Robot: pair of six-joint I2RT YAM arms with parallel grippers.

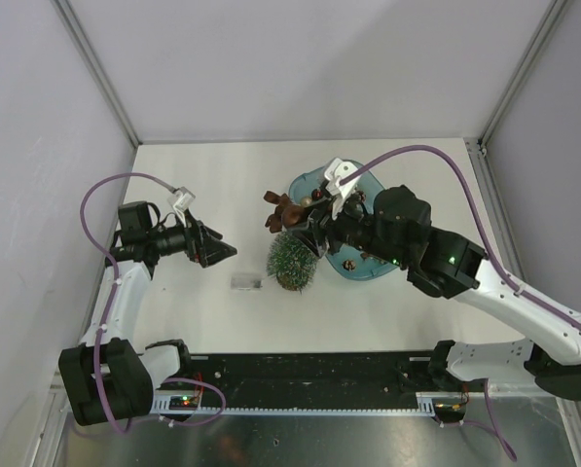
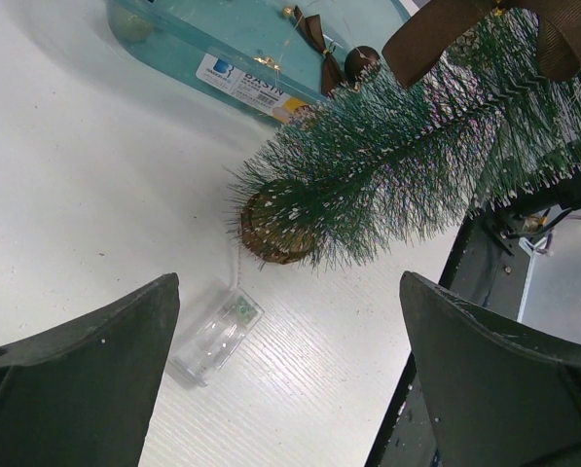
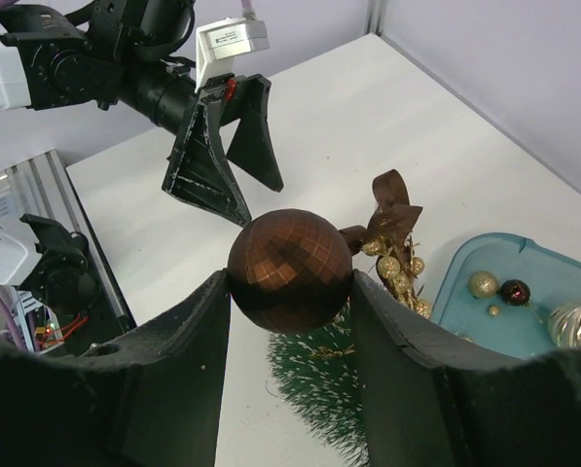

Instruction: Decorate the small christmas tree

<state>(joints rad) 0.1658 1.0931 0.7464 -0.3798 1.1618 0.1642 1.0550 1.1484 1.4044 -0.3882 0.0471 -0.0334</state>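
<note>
The small christmas tree (image 1: 292, 260) stands mid-table, dark green with frosted tips, with a brown bow and gold berries (image 1: 282, 210) at its top. It also shows in the left wrist view (image 2: 387, 165) and the right wrist view (image 3: 331, 389). My right gripper (image 3: 292, 282) is shut on a faceted brown ball ornament (image 3: 290, 269) and holds it just above the tree. In the top view the right gripper (image 1: 317, 236) is at the tree's top. My left gripper (image 1: 222, 253) is open and empty, left of the tree, and shows in its own wrist view (image 2: 290, 321).
A teal oval tray (image 1: 309, 185) holding several ornaments lies behind and right of the tree; its wall shows in the left wrist view (image 2: 188, 44). A clear plastic battery box (image 1: 246, 282) on a thin wire lies left of the tree's base, also in the left wrist view (image 2: 215, 336).
</note>
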